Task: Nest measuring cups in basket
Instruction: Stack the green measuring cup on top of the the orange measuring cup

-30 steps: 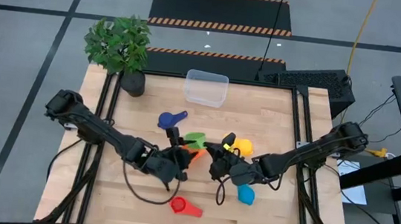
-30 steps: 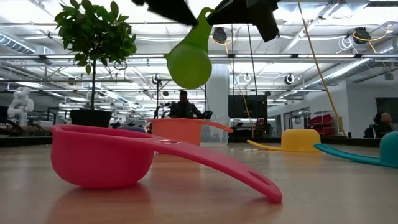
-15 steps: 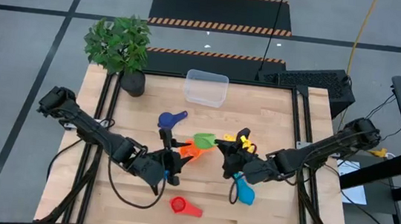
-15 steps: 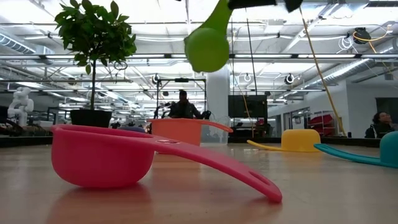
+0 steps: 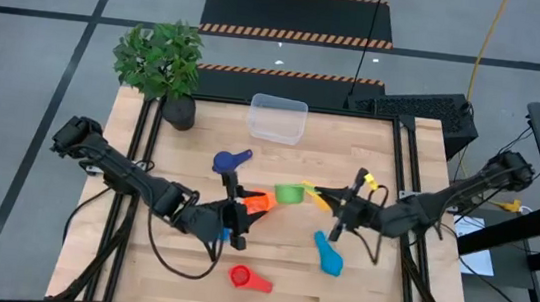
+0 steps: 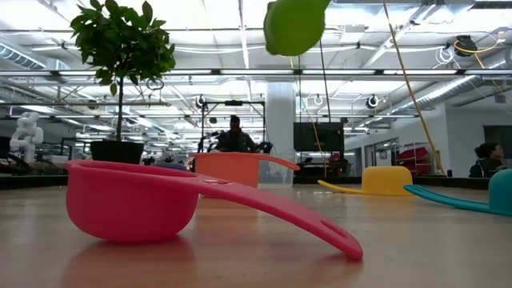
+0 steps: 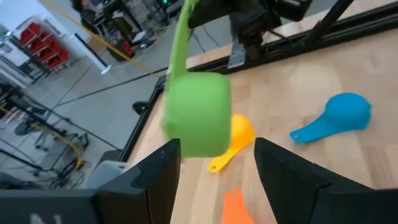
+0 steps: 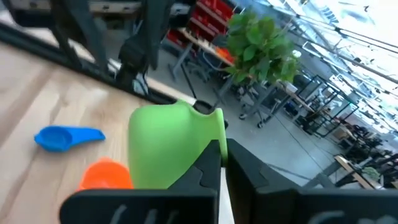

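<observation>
Here the wooden desk [image 5: 377, 283] stands on a grey floor marked with dark lines, a black mat with striped edges beyond its far edge; the low view looks across it into a wide hall with ceiling lights and a seated person far back. A potted plant [image 5: 163, 64] stands at the far left corner, and the clear basket [image 5: 277, 118] sits at the middle of the far edge, with nothing in it. The near edge and the near corners are bare wood apart from the red cup [image 5: 247, 278], and the far right corner lies open too. The right gripper [image 5: 337, 200], right of centre, is clamped together on the handle of the green cup [image 5: 289, 192], which hangs clear above the desk. The left gripper [image 5: 233, 215], just left of centre, has its fingers apart and holds nothing, the orange cup [image 5: 258, 203] just beside it. The dark blue cup [image 5: 230, 160] lies between centre and basket; the yellow cup [image 7: 236, 138] is mostly hidden under the right arm, and the light blue cup [image 5: 329, 255] lies nearer the near edge.
</observation>
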`<state>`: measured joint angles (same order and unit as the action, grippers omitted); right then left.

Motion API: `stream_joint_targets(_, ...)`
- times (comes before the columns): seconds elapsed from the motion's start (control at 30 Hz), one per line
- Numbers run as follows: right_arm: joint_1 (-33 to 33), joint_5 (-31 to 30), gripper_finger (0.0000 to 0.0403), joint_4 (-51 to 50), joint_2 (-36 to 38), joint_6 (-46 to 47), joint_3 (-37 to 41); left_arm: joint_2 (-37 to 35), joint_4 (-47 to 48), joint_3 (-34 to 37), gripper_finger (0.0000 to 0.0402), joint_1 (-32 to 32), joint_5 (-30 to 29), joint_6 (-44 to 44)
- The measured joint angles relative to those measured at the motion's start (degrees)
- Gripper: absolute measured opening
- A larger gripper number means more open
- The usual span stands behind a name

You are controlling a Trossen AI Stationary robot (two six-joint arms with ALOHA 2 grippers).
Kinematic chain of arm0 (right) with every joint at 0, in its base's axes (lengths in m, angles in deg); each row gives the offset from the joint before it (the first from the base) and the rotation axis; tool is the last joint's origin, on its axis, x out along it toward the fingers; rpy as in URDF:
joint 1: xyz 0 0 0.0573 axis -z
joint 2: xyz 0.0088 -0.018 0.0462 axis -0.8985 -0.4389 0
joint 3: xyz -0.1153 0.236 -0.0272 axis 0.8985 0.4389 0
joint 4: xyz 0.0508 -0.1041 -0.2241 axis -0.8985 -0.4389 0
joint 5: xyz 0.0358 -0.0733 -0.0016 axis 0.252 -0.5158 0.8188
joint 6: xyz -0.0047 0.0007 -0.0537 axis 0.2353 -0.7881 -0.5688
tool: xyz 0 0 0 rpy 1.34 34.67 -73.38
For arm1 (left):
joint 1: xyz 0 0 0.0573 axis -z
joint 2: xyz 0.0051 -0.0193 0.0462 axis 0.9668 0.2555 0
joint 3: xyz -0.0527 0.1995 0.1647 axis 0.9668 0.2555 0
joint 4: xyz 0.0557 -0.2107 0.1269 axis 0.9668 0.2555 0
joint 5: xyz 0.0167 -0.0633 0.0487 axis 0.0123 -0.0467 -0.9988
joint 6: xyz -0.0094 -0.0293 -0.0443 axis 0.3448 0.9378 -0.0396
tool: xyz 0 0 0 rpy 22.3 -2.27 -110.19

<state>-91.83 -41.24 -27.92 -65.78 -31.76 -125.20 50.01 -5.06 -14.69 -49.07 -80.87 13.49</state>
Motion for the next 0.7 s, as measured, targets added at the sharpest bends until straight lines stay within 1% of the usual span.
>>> stream_joint_targets(0.1, -0.56, 0.27, 0.0, 2.47, 3.13, -0.67, 2.34, 0.02, -1.6, 0.0, 0.0209, -0.06, 0.88, -0.43)
stream_joint_targets(0.2, -1.2, 2.81, 0.0, 5.21, 5.94, -1.21, 4.06, 0.04, -2.67, 0.0, 0.0209, -0.02, 0.94, -0.49)
stream_joint_targets(0.33, -2.09, 4.23, 0.0, 9.03, 8.65, -2.72, 5.97, 0.06, -6.63, 0.0, 0.0209, -0.19, 1.62, 0.09)
stream_joint_targets(0.47, -3.2, 4.26, 0.0, 9.65, 10.08, -3.77, 6.16, 0.06, -10.37, 0.0, 0.0209, -0.36, 5.39, 0.19)
stream_joint_targets(0.53, -3.94, 4.45, 0.0, 10.21, 10.49, -4.85, 6.17, 0.06, -11.31, 0.0, 0.0209, -0.15, 6.02, 0.13)
stream_joint_targets(0.7, -5.25, 9.69, 0.0, 12.54, 11.03, -7.33, 6.19, 0.08, -11.83, 0.0, 0.0209, 0.31, 6.18, 0.0)
